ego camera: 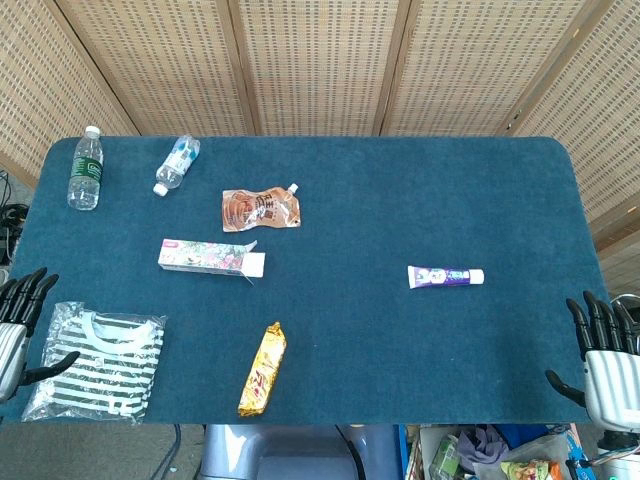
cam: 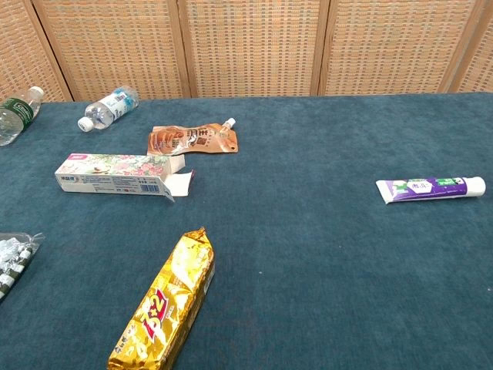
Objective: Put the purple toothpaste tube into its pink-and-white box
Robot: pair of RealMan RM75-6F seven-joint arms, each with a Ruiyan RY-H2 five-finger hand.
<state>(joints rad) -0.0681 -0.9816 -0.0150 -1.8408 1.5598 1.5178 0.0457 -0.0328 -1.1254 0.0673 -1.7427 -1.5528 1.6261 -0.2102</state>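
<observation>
The purple toothpaste tube (ego camera: 445, 276) (cam: 430, 188) lies flat on the right half of the blue table, white cap pointing right. Its pink-and-white box (ego camera: 211, 257) (cam: 122, 174) lies on the left half with the flaps at its right end open. My left hand (ego camera: 20, 325) hangs at the table's left edge, fingers spread, holding nothing. My right hand (ego camera: 606, 355) sits at the right front corner, fingers apart and empty, well clear of the tube. Neither hand shows in the chest view.
A gold snack bar (ego camera: 262, 369) (cam: 165, 304) lies near the front. A brown spouted pouch (ego camera: 261, 209) (cam: 193, 139) lies behind the box. Two water bottles (ego camera: 86, 168) (ego camera: 177, 163) are at the back left. A bagged striped shirt (ego camera: 98, 358) lies front left.
</observation>
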